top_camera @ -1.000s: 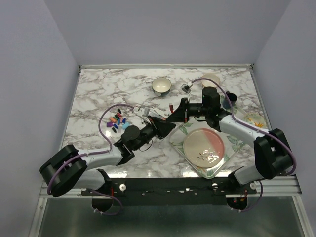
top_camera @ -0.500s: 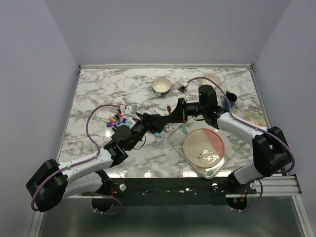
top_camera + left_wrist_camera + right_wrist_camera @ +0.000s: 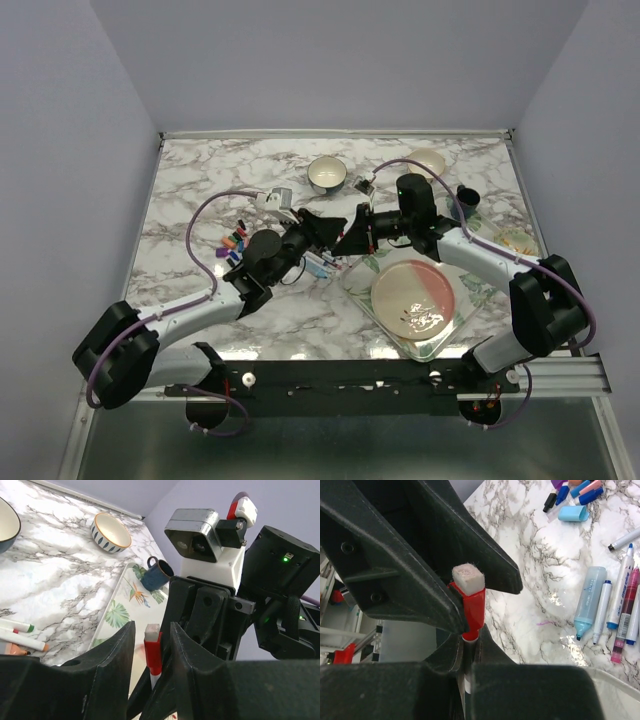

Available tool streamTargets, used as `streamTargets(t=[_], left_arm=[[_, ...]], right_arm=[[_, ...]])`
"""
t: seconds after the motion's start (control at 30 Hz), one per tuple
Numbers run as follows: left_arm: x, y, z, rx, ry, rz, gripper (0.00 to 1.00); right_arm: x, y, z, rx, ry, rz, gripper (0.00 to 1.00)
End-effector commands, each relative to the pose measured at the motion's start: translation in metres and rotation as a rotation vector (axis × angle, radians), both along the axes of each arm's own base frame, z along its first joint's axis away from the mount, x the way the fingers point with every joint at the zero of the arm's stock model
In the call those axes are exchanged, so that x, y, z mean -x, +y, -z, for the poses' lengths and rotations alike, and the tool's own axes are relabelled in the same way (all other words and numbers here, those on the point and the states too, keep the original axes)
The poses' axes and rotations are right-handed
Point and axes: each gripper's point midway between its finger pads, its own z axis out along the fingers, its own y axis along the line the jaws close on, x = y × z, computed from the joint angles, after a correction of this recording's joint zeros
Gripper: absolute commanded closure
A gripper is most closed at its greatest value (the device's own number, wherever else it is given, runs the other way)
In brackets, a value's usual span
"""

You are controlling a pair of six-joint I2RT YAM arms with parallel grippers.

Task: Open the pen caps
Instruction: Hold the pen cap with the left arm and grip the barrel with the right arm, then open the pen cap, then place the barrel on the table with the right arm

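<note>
Red cap (image 3: pixel 472 607) (pen (image 3: pixel 468 681) in right pincer (image 3: pixel 467 645)) points into left pincer (image 3: pixel 151 626).

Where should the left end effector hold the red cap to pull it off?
Pinch the red cap on its red sleeve, below the white felt tip, which looks soft. Come from the cap end, opposite the right end effector clamping the pen barrel just beneath, so the pull runs along the pen's axis.
</note>
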Motion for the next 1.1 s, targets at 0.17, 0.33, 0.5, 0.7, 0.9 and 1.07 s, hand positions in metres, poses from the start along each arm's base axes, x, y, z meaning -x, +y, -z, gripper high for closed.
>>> streamTargets(t=[0.17, 0.33, 0.5, 0.7, 0.9, 1.07], left_arm=[[0.004, -0.022, 0.002, 0.001, 0.028, 0.139, 0.61], [0.001, -0.020, 0.000, 0.007, 0.036, 0.149, 0.84], [-0.052, 0.072, -0.030, 0.101, 0.038, -0.181, 1.00], [-0.083, 0.192, -0.038, 0.112, 0.057, -0.571, 1.00], [-0.067, 0.213, 0.005, 0.060, 0.170, -0.596, 1.00], [-0.030, 0.240, 0.091, -0.008, 0.465, -0.728, 1.00]], right_arm=[[-0.001, 0.004, -0.013, -0.009, -0.055, -0.029, 0.99], [-0.001, 0.004, -0.009, 0.001, -0.052, -0.025, 1.00], [0.007, 0.011, 0.000, 0.024, -0.035, -0.050, 1.00], [0.018, 0.025, 0.015, 0.080, -0.040, -0.083, 0.99], [-0.002, 0.026, 0.045, 0.222, -0.087, 0.006, 0.99], [-0.014, 0.028, 0.081, 0.429, -0.202, 0.038, 0.99]])
